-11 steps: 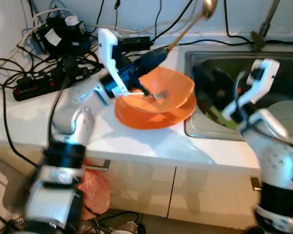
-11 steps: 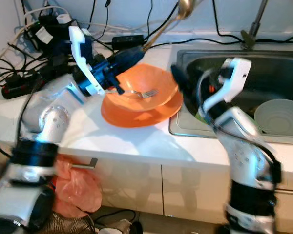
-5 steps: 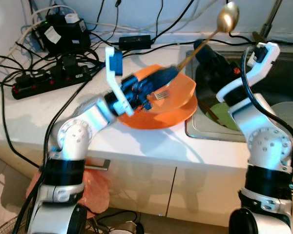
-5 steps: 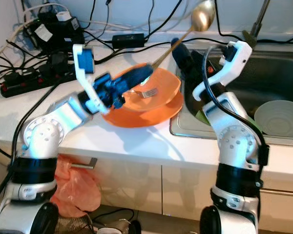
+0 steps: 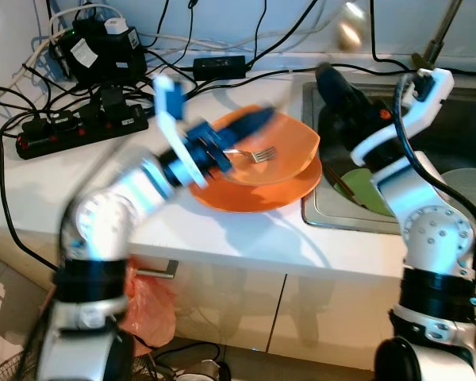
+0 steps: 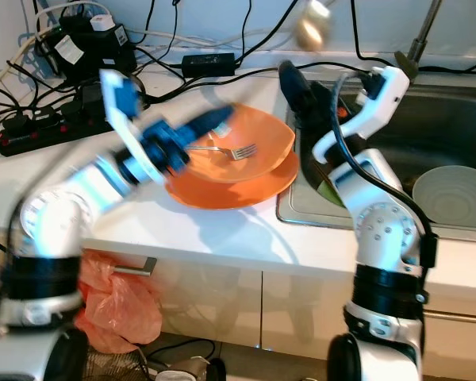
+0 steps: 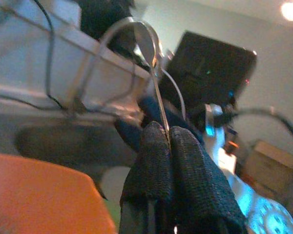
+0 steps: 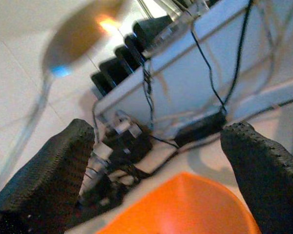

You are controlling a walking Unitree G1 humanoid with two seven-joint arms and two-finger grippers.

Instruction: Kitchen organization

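Note:
My left gripper (image 5: 252, 123) is shut on the thin handle of a long brass ladle (image 5: 348, 32), whose blurred bowl points up toward the wall. The left wrist view shows the fingers (image 7: 183, 151) pinched on the handle, with the ladle's bowl (image 7: 147, 43) beyond them. Under that hand an orange bowl (image 5: 293, 143) sits on an orange plate (image 5: 254, 197), and a fork (image 5: 251, 153) lies in the bowl. My right gripper (image 5: 337, 91) is open over the sink's left edge, close to the ladle, holding nothing. The right wrist view has its fingers (image 8: 254, 151) wide apart.
A steel sink (image 5: 460, 111) is at the right, with a pale bowl (image 5: 474, 184) and a green item (image 5: 366, 189) inside and a tap (image 5: 435, 44) behind. Power strips (image 5: 71, 131), adapters and tangled cables crowd the counter's back left. The white counter front has an orange plastic bag by a handle.
My left arm has swung and is blurred, its wrist shifting left. The ladle's bowl has moved slightly left. The right arm has risen and shifted a little.

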